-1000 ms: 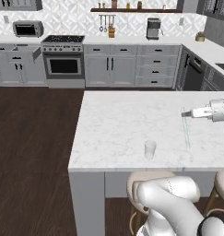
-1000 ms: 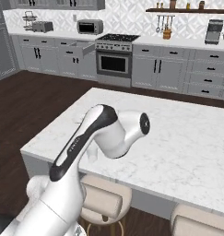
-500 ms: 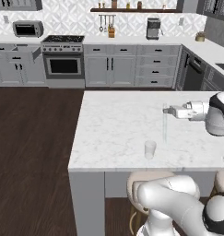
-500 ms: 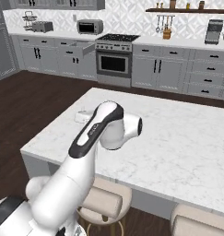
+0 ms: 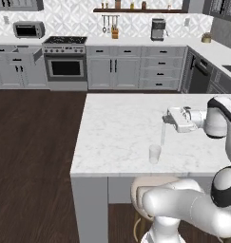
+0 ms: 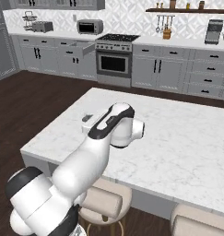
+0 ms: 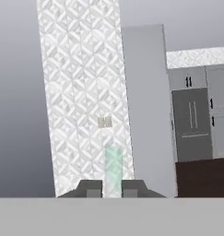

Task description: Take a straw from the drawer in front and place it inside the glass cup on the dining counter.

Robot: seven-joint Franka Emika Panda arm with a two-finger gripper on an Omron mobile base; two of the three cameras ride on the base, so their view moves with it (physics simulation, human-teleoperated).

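Note:
My gripper (image 5: 165, 118) hovers over the white marble dining counter (image 5: 117, 128), shut on the straw (image 5: 162, 135). The thin pale stick hangs straight down from the fingers. Its lower end is just above and slightly right of the small clear glass cup (image 5: 155, 154), which stands upright near the counter's front edge. In the hand view the straw (image 7: 113, 169) rises pale green between the two dark fingertips (image 7: 90, 188). From the right base, my gripper (image 6: 87, 119) peeks out behind the arm, which hides the cup. The grey drawer (image 6: 79, 47) stands pulled out left of the oven.
Round beige stools (image 6: 102, 203) are tucked under the counter's near side. The oven with cooktop (image 5: 64, 64), a toaster oven (image 5: 27, 29) and a coffee machine (image 5: 158, 28) line the far wall. Dark wood floor (image 5: 36, 142) lies left of the counter.
The arm has swung left across the counter with the straw, from the right edge to just above the cup. The cup has stayed where it was.

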